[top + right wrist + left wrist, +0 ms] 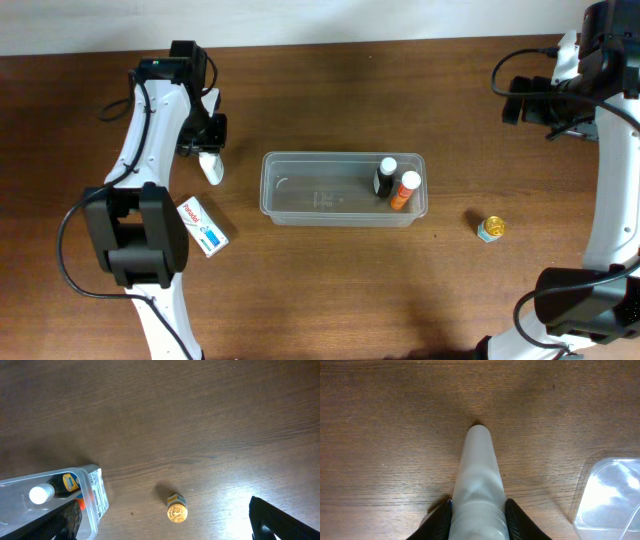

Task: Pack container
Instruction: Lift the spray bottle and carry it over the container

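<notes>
Left tool (479, 507) grips white tapered plastic tube (477, 470) on table (390, 435), evidently bound for clear plastic container (265, 190); right tool (160, 520) wide.

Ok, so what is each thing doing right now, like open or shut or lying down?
container: open, no lid, on the table.
dark bottle: capped, inside the container.
orange bottle: capped, inside, beside the dark bottle.
gold-lidded jar: lid on, outside on the table.
box: flat on the table.
white tube: gripped at one end.
left gripper: shut on the white tube.
right gripper: open, empty.
</notes>
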You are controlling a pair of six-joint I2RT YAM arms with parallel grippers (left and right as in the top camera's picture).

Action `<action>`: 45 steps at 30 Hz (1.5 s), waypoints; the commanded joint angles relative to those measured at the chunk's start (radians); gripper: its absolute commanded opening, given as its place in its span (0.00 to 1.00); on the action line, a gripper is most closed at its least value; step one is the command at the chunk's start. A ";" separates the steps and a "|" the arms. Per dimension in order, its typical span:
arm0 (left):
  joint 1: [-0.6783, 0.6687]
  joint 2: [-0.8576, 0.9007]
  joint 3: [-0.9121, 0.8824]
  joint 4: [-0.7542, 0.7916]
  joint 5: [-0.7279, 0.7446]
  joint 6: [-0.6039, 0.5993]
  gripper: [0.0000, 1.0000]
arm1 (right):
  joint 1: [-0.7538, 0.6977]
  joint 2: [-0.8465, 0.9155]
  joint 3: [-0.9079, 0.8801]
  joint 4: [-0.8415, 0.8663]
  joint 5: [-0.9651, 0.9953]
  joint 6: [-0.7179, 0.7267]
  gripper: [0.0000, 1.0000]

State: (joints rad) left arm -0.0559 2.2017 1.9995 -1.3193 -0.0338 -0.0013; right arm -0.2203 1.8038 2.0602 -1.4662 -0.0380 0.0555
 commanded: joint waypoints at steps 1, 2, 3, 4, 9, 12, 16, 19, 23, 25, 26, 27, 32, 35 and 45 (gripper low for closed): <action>0.006 0.010 -0.005 0.002 0.008 -0.006 0.27 | -0.005 -0.010 0.015 0.000 0.009 0.005 0.98; 0.006 0.009 -0.001 0.000 0.008 -0.006 0.24 | -0.005 -0.010 0.015 0.000 0.009 0.005 0.98; 0.006 0.008 0.008 -0.002 0.008 -0.006 0.23 | -0.005 -0.010 0.015 0.000 0.009 0.005 0.98; 0.006 0.008 0.020 -0.006 0.008 -0.006 0.23 | -0.005 -0.010 0.015 0.000 0.009 0.005 0.98; 0.003 -0.006 0.151 -0.047 0.010 0.019 0.23 | -0.005 -0.010 0.015 0.000 0.009 0.005 0.98; -0.007 -0.007 0.266 -0.092 0.011 0.022 0.23 | -0.005 -0.010 0.015 0.000 0.009 0.005 0.98; -0.033 -0.007 0.405 -0.171 0.011 -0.024 0.21 | -0.005 -0.010 0.015 0.000 0.009 0.005 0.98; -0.068 -0.007 0.493 -0.231 0.012 -0.058 0.20 | -0.005 -0.010 0.015 0.000 0.009 0.005 0.98; -0.137 -0.007 0.564 -0.284 0.012 -0.106 0.18 | -0.005 -0.010 0.015 0.000 0.009 0.005 0.98; -0.179 -0.007 0.577 -0.292 0.012 -0.133 0.16 | -0.005 -0.010 0.015 0.000 0.009 0.005 0.98; -0.201 -0.008 0.578 -0.291 0.012 -0.148 0.15 | -0.005 -0.010 0.015 0.000 0.009 0.005 0.98; -0.225 -0.008 0.578 -0.292 0.013 -0.174 0.14 | -0.005 -0.010 0.015 0.000 0.009 0.005 0.98; -0.331 -0.008 0.578 -0.290 0.030 -0.282 0.11 | -0.005 -0.010 0.015 0.000 0.009 0.005 0.98; -0.385 -0.008 0.578 -0.285 0.069 -0.352 0.11 | -0.005 -0.010 0.015 0.000 0.009 0.005 0.98; -0.546 -0.006 0.570 -0.223 0.090 -0.404 0.10 | -0.005 -0.010 0.015 0.000 0.009 0.005 0.98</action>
State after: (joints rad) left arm -0.5709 2.2024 2.5500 -1.5669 0.0410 -0.3729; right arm -0.2203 1.8038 2.0602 -1.4662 -0.0380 0.0559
